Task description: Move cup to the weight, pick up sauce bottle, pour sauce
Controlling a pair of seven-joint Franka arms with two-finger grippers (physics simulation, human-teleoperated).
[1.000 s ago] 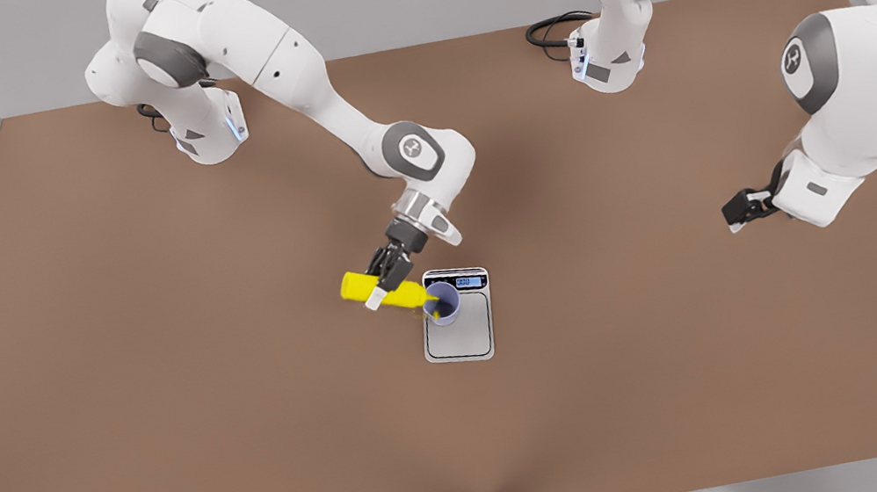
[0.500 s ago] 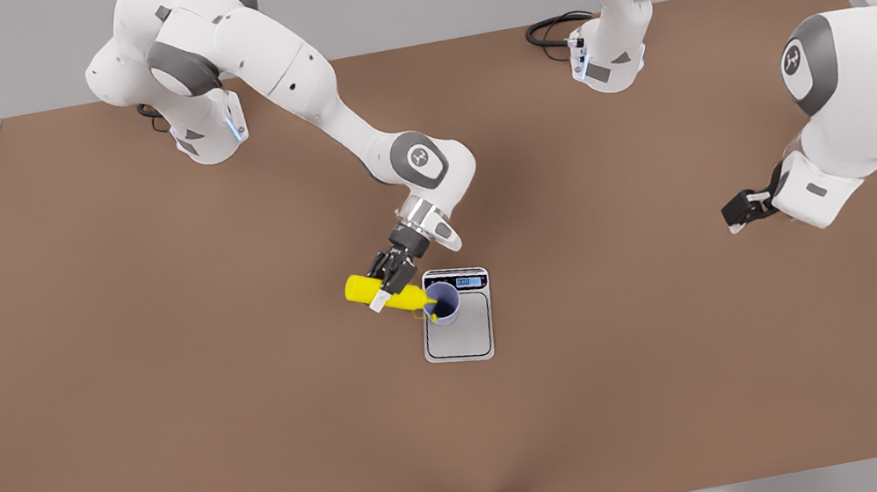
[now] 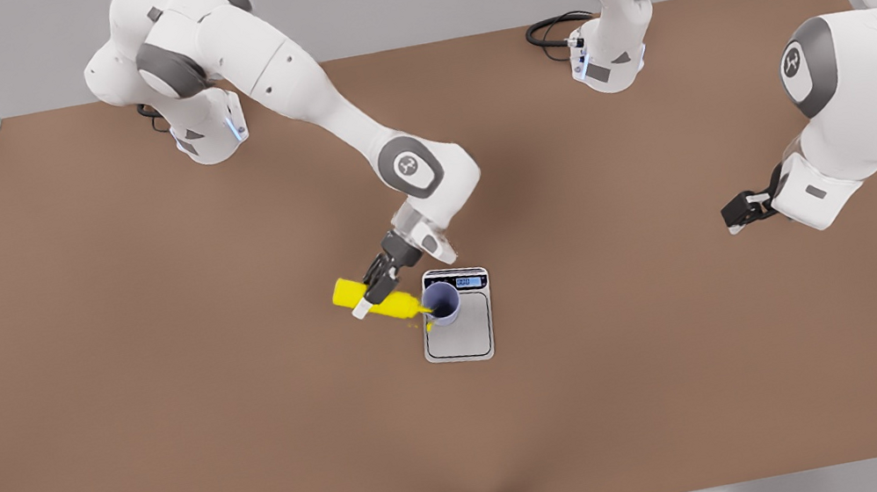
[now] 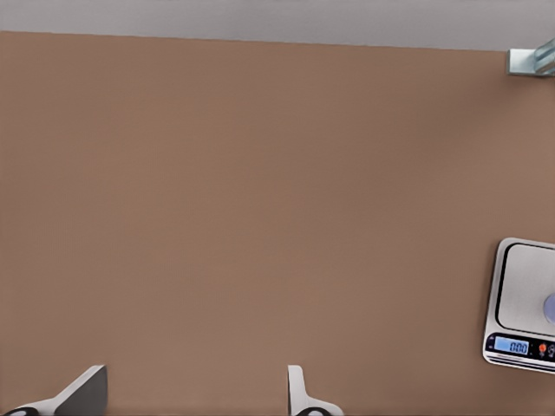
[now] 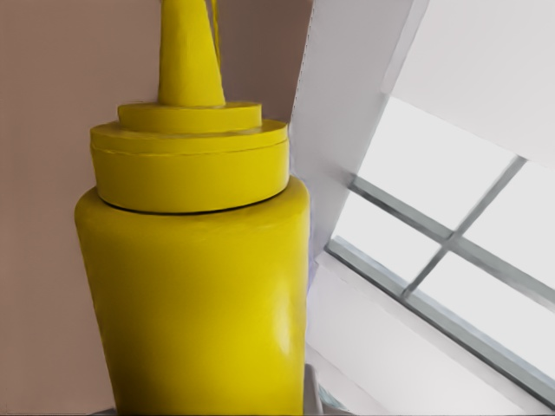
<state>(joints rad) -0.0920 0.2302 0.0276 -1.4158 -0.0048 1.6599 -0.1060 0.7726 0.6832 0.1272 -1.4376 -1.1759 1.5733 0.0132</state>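
The yellow sauce bottle [image 3: 347, 294] is tipped over with its nozzle at the rim of the lavender cup [image 3: 442, 301]. My right gripper [image 3: 373, 290] is shut on the bottle's middle; the right wrist view shows the bottle [image 5: 199, 286] close up, nozzle pointing away. The cup stands on the weight [image 3: 463, 340], near its display end. A few yellow specks lie by the weight's edge on the front view's left. My left gripper [image 3: 740, 211] waits open far off on the front view's right, its fingers [image 4: 299, 394] over bare table, with the weight [image 4: 525, 299] off to one side.
The brown table [image 3: 164, 416] has wide free room around the weight. A black cable [image 3: 550, 31] coils by the arm base at the back. Metal frame posts stand at the table's corners and front edge.
The right gripper has tilted the bottle further and shifted it slightly to the front view's left, and yellow specks now show beside the cup. The left arm has not moved.
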